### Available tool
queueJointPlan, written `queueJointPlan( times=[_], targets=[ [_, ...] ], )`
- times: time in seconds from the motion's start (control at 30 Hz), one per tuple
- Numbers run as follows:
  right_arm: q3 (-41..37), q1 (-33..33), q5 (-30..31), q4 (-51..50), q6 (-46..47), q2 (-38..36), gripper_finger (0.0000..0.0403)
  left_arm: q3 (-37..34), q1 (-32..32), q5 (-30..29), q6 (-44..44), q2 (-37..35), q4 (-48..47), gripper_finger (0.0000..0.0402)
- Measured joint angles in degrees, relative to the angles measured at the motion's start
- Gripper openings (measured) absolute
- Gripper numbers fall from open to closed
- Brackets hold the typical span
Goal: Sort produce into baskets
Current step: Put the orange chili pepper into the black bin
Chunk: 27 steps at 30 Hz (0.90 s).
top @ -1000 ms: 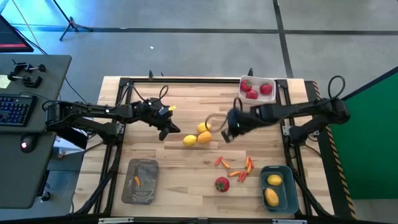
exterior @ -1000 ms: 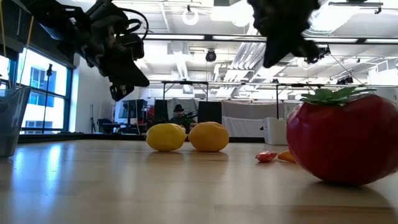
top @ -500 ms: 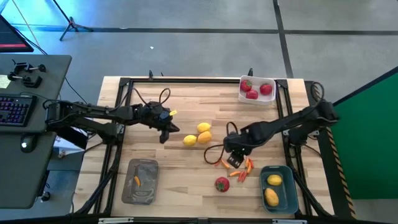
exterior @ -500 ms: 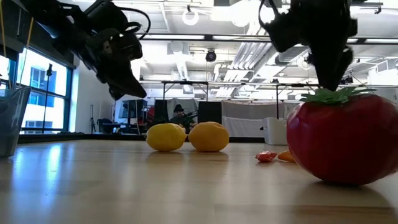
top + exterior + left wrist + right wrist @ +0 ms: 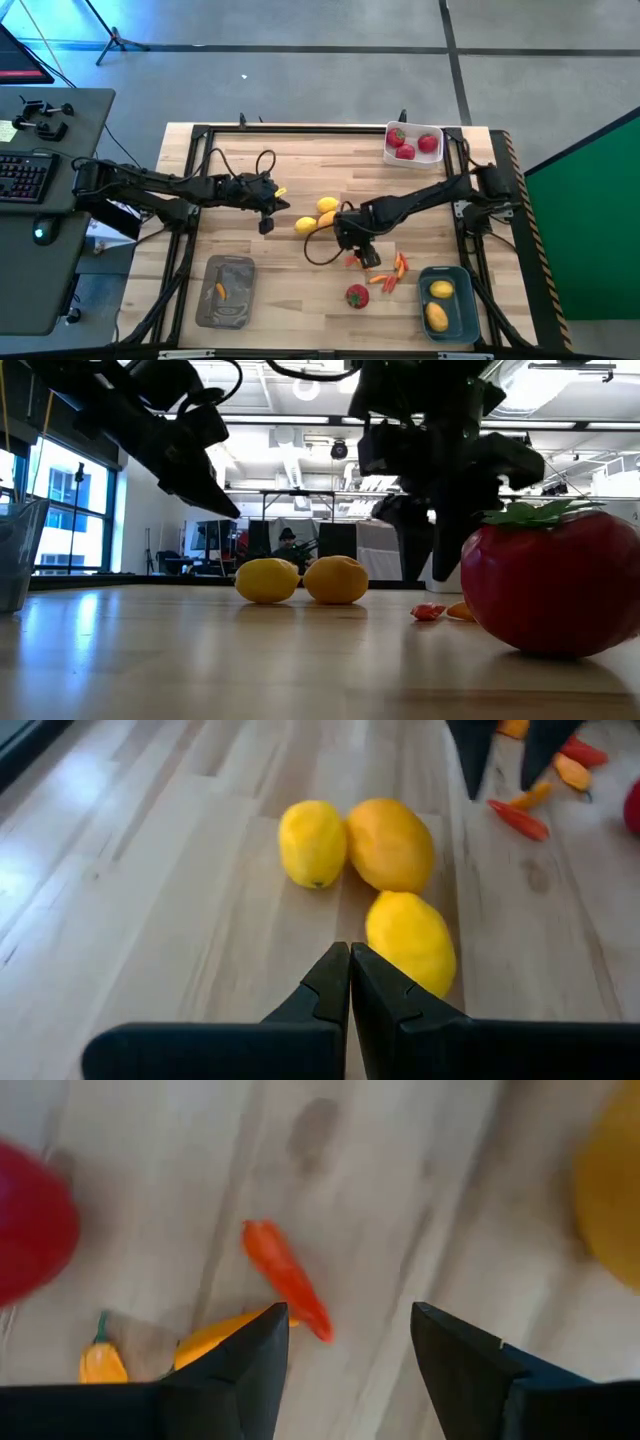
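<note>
Lemons [image 5: 318, 215] lie mid-table on pale wood planks [image 5: 290, 270]. Left gripper [image 5: 266, 222], fingers pressed together, hovers just beside them. Right gripper [image 5: 352, 245], fingers spread, hangs over a red pepper [image 5: 287, 1279]. No readable writing shows.

Two lemons [image 5: 321, 216] and a mango clustered mid-worktop [image 5: 300, 160]. Left claw [image 5: 266, 222] just left of them; right claw [image 5: 352, 238] just right, over the peppers [image 5: 378, 267]. Fruit tray [image 5: 413, 144] far right; lemon tray [image 5: 446, 302] near right; flat tray [image 5: 224, 291] near left.
</note>
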Motion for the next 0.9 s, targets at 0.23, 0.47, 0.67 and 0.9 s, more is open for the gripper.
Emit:
queueJointPlan(
  times=[0.23,0.47,0.67,0.9],
  targets=[
    [0.0,0.1,-3.0,2.6,-10.2,2.6,0.0199,0.0,-1.9,-3.2,-2.4,0.0,-1.7,0.0],
    [0.2,0.0,-3.4,4.1,-11.0,5.7,0.0172,0.0,-2.9,-7.2,-6.1,0.0,-2.9,0.0],
    [0.1,0.0,-4.0,6.3,-5.4,5.5,0.0109,0.0,-2.9,-1.0,-8.5,0.0,-3.5,0.0],
    [0.0,0.2,-3.1,18.8,1.2,5.8,0.0011,0.0,-3.2,2.9,-12.6,0.0,-3.9,0.0]
  ],
)
